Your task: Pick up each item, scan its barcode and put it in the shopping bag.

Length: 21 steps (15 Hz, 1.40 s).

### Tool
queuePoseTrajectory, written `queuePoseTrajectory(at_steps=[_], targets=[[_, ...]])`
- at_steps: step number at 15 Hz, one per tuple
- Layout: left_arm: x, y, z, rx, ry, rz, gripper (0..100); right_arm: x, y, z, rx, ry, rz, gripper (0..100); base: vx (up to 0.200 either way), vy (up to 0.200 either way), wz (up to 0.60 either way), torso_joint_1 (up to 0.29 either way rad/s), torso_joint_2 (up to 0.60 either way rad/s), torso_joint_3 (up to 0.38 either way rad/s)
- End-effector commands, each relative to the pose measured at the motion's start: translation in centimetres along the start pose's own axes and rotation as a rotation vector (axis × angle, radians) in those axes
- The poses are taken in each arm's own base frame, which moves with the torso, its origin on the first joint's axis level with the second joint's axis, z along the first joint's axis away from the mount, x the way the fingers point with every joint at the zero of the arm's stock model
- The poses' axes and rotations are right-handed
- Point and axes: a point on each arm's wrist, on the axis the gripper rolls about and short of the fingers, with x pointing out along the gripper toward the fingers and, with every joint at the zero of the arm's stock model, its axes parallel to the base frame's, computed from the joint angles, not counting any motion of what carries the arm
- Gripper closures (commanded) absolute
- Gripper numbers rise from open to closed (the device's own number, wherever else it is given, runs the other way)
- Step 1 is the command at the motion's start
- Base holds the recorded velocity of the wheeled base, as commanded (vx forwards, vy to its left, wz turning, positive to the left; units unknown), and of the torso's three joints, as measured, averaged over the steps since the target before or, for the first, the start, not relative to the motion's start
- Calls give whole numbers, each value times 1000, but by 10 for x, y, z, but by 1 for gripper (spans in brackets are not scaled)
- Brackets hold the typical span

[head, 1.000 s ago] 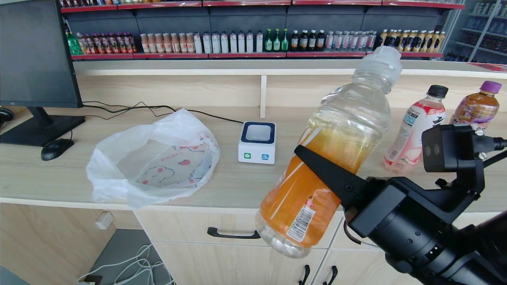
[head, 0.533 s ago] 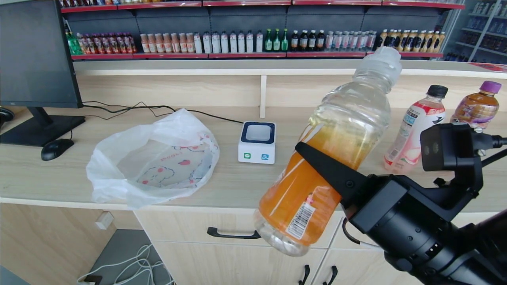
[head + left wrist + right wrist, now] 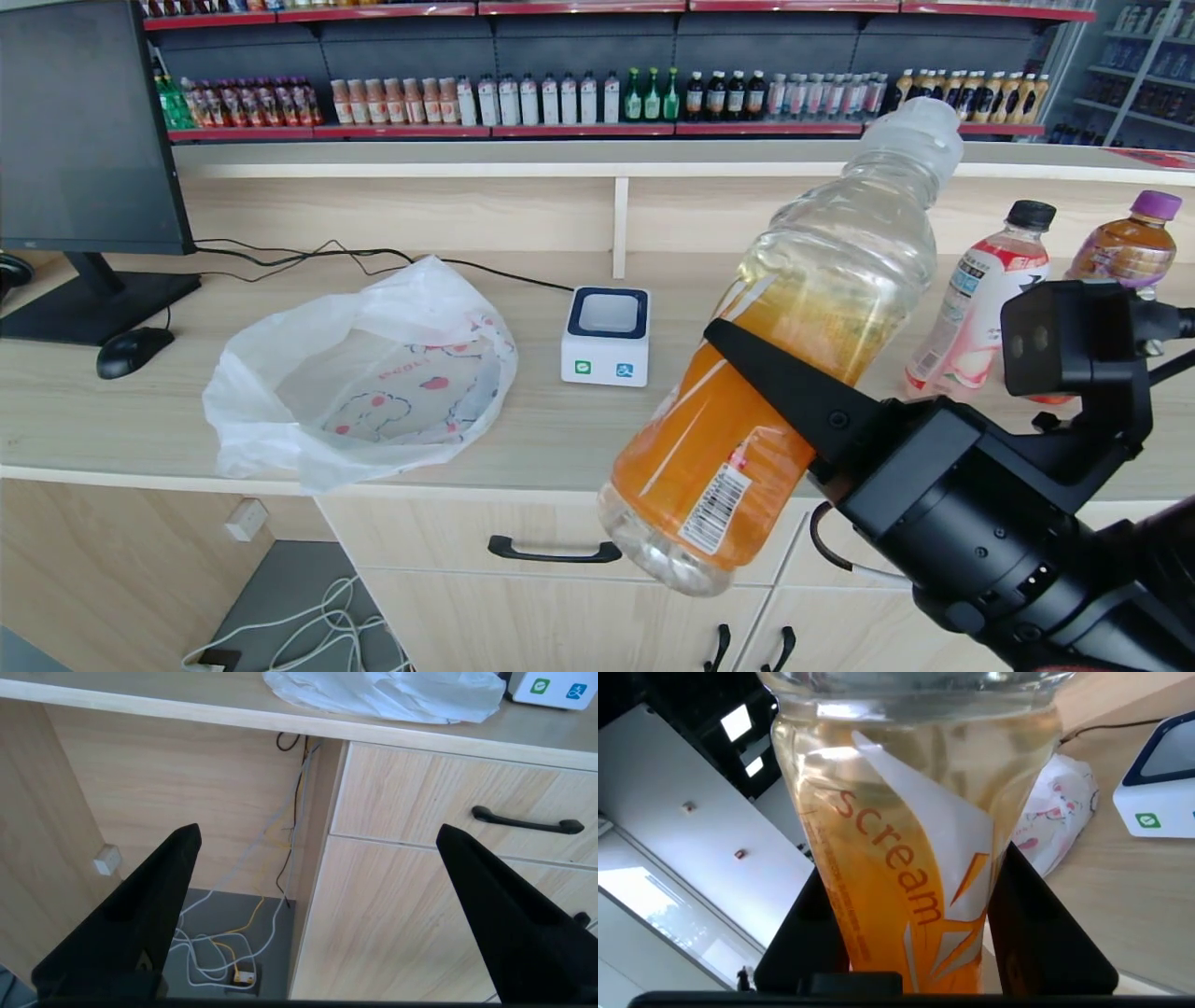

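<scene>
My right gripper (image 3: 747, 373) is shut on an orange drink bottle (image 3: 784, 345), held tilted in the air above the counter's front edge, cap up and to the right, barcode near its lower end facing me. The right wrist view has the bottle (image 3: 915, 849) between its fingers (image 3: 1036, 924). The white scanner (image 3: 607, 336) sits on the counter to the bottle's left, and the open white shopping bag (image 3: 364, 373) lies further left. My left gripper (image 3: 313, 905) hangs open below the counter, in front of the cabinet, holding nothing.
A pink-labelled bottle (image 3: 976, 308) and a purple-capped bottle (image 3: 1125, 247) stand at the counter's right. A monitor (image 3: 84, 140) and mouse (image 3: 131, 350) sit at the far left, with cables behind the bag. Drawer handles (image 3: 551, 551) run below the counter edge.
The held bottle has shifted slightly up and to the right with the right gripper. Nothing else on the counter has moved.
</scene>
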Motion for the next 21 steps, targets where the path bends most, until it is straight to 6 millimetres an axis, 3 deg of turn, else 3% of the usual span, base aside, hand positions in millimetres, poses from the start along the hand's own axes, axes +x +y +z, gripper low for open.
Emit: queuePoseTrajectory(at_steps=[1, 7, 10, 21], targets=[[0, 0, 0, 0, -2, 0, 0, 0, 1, 1, -2, -4, 4, 100, 0, 0, 0, 0, 0, 0], [0, 0, 0, 0, 2, 1, 0, 0, -5, -2, -168, 10, -18, 100, 0, 0, 0, 0, 0, 0], [0, 0, 0, 0, 2, 1, 0, 3, -23, -4, -329, 20, -79, 100, 0, 0, 0, 0, 0, 0], [0, 0, 0, 0, 2, 1, 0, 9, -45, 25, -760, -47, -186, 100, 0, 0, 0, 0, 0, 0]])
